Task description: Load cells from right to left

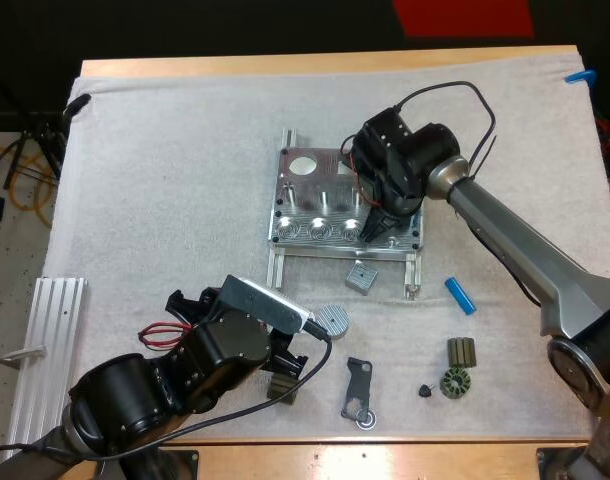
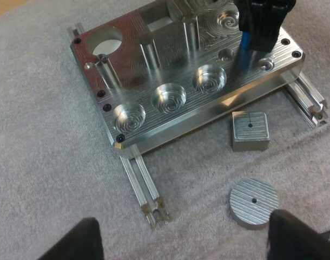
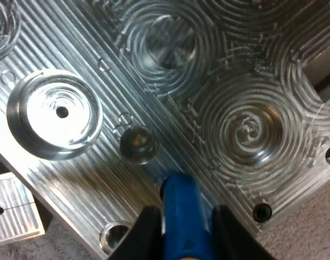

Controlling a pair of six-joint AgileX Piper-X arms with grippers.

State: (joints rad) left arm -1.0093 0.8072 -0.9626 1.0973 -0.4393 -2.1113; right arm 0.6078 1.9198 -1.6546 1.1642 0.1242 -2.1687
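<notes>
**Right gripper: blue cell at its small hole**

The right gripper pinches a blue cell from both sides over the front right corner of the metal plate. The plate sits near the middle of the mat. The cell's long axis stands close to upright, with its free end pointing down at the plate. As far as we can tell, it is not seated in anything.

We read the target as the small round hole right at the cell's tip; all three pockets in the front row are empty. The rightmost pocket lies just beside the cell's tip, toward the plate's left edge, with a small dark hole between them. The coming move therefore calls for a push down into the hole at the tip, axis upright.

The left gripper hangs with fingers spread, holding nothing, near the mat's front edge. The left arm is the nearer one. A second blue cell lies flat on the mat, off the plate's front right corner.
</notes>
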